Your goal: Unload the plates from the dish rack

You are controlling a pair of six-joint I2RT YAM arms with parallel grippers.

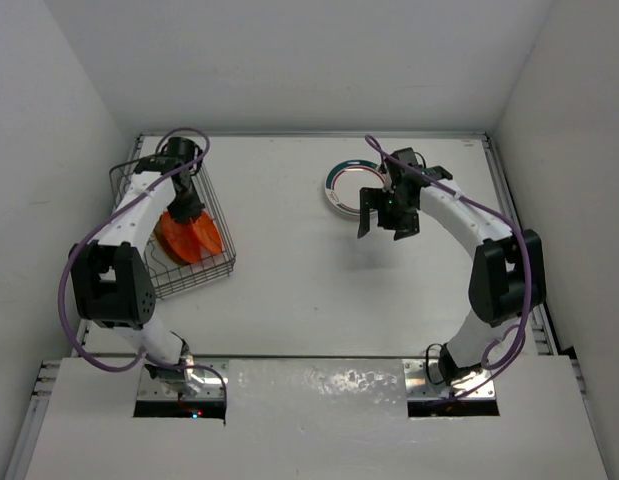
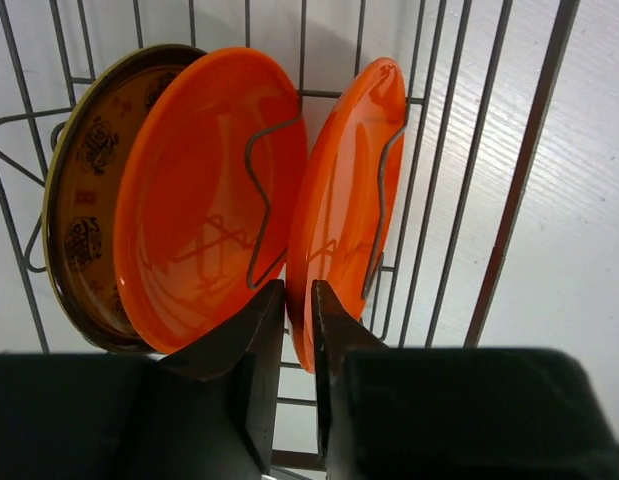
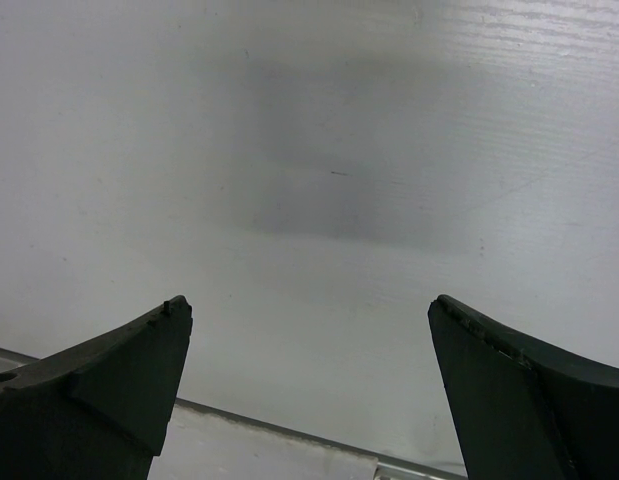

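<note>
In the dish rack, the left wrist view alone shows a patterned plate; left gripper pinches an orange plate; right gripper spread wide, empty.

Four plates, one dish rack

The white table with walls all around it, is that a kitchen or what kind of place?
Probably a robot test booth, not a kitchen: plain white walls box in the table, a left arm and right arm are bolted to it, and a dish rack holds orange plates.
</note>
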